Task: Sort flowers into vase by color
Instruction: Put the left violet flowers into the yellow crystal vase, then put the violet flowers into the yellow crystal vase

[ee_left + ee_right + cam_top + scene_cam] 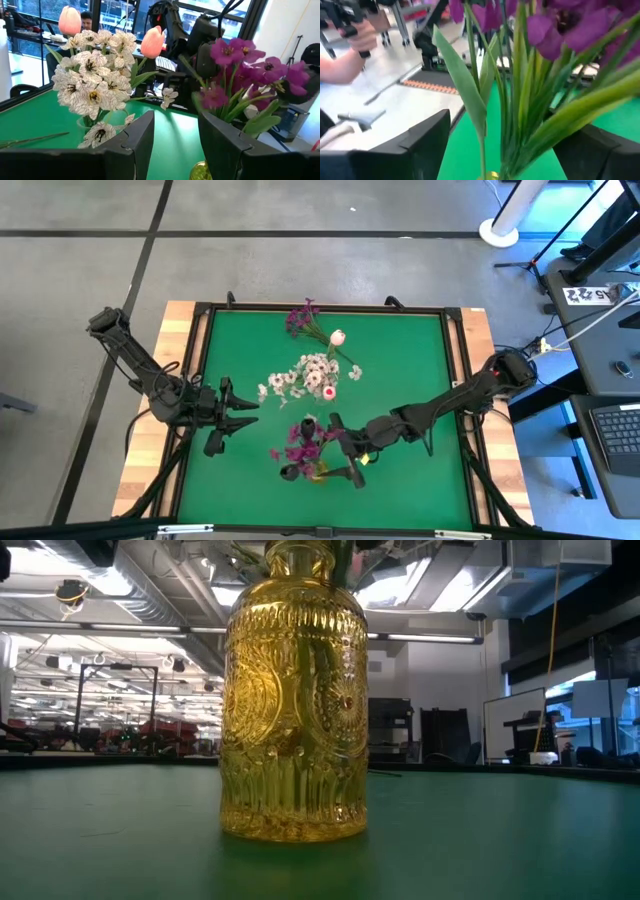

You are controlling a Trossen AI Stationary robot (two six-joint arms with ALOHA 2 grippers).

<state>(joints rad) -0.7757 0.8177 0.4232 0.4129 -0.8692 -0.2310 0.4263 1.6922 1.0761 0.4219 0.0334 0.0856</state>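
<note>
On the left side of the green table mat (400,480) we see the left gripper (236,423). Its two dark fingers (135,142) stand apart with nothing between them. It is held high over the mat, well apart from the flowers.

Near the middle of the mat we see a bunch of small white flowers with dark lines on their petals (305,375). In the left wrist view this bunch (92,82) stands up in a clear glass (100,120). Just past it, toward the far edge, we see a pale pink tulip on a thin green stem (337,337), and beside that a purple sprig (302,318) lying on the mat.

Closer to the near edge we see a yellow glass vase with a bumpy pattern (295,700) standing upright on the mat. The bunch of purple flowers with long green leaves (305,443) is in this vase. In the right wrist view their green stems (520,100) go down into the vase's golden mouth.

On the right we see the right gripper (345,448) right at the purple bunch. Its fingers (427,142) are spread wide, one on each side of the stems, and they do not squeeze them.

In the right wrist view we also see a person's hand (357,35) far off, beyond the table.
</note>
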